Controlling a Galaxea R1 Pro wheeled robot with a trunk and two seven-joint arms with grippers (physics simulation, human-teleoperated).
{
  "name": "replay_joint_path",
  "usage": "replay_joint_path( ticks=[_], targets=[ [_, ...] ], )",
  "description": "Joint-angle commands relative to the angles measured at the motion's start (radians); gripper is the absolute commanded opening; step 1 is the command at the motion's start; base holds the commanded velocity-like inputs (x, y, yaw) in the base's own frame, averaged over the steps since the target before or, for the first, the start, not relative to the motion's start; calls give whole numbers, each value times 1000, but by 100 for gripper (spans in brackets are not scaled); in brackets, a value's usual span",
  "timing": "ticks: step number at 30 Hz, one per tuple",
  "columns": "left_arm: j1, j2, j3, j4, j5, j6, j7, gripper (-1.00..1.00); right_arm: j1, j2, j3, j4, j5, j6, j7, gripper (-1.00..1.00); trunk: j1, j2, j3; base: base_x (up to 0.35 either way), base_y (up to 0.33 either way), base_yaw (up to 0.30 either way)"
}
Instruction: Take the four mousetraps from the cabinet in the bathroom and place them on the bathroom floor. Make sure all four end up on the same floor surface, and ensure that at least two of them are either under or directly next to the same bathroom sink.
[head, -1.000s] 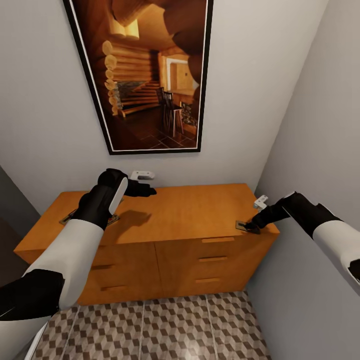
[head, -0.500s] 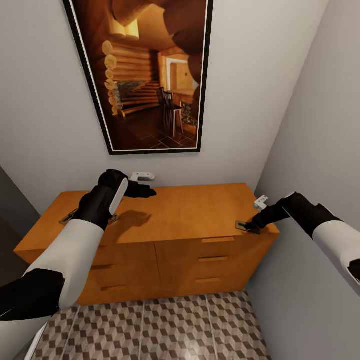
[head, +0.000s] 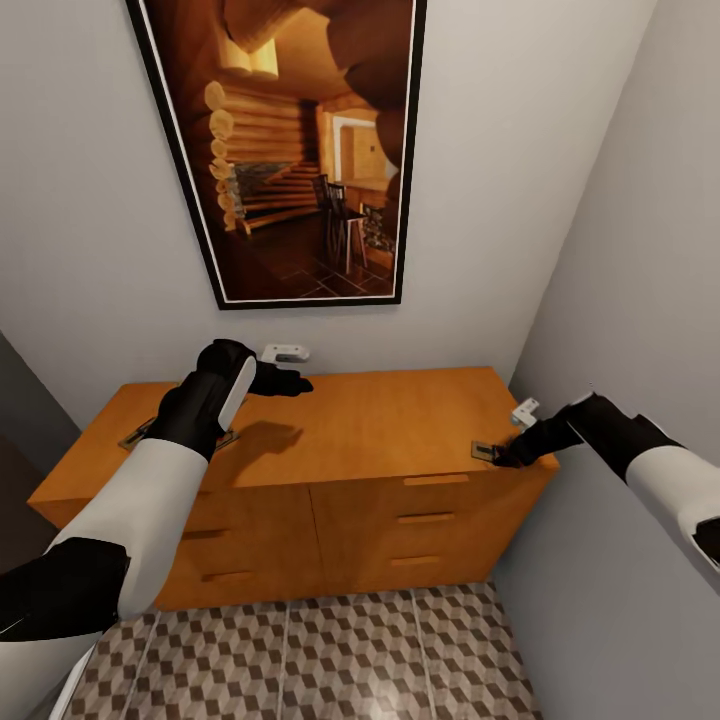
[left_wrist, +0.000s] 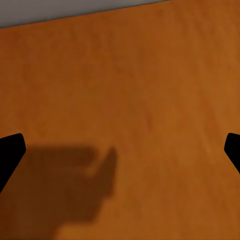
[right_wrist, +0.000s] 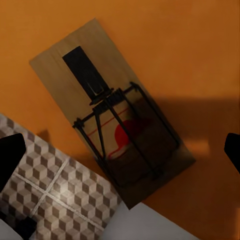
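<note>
**A:** What's different from a second ago?

**B:** Only the right arm. Its end effector has slid a little along the cabinet top, toward the front right corner, and now sits right at the trap there. The left arm and the camera haven't budged.

**A:** Is it holding the trap?

**B:** Not as far as I can judge. In the right wrist view the trap lies flat on the wood between the two fingertips, which stand spread wide at either edge of the picture, clear of it. One corner of the trap hangs over the cabinet edge, with the floor tiles below.

**A:** So that's the next pick?

**B:** Likely. The fingers straddle it, so closing looks like the natural move. Being so near the edge, a nudge could tip it off.

**A:** And the left side?

**B:** The left end effector hovers over bare wood near the back wall, fingers spread, nothing between them. Two more traps peek out either side of that forearm, at the cabinet's left end.

**A:** The fourth?

**B:** Can't make it out. No trap is on the floor yet.
</note>
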Motion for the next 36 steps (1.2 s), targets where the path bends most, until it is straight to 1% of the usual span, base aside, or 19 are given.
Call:
replay_joint_path(
  ticks=[1,5,11,24,36],
  targets=[
    [-1,0,-1,0,9,4,5,100,0,0,-3,4,9,-6,5,100,0,-1,-1,0,0,0],
    [-1,0,-1,1,9,4,5,100,0,0,-2,37,10,-37,3,100,0,-1,-1,0,0,0],
    [-1,0,-1,1,9,3,5,100,0,0,-3,58,13,-62,2,100,0,-1,-1,0,0,0],
    [-1,0,-1,6,9,2,5,100,0,1,-4,65,13,-91,1,100,0,-1,-1,0,0,0],
    [-1,0,-1,14,10,0,5,100,0,3,0,64,15,-166,10,100,0,-1,-1,0,0,0]
  ],
)
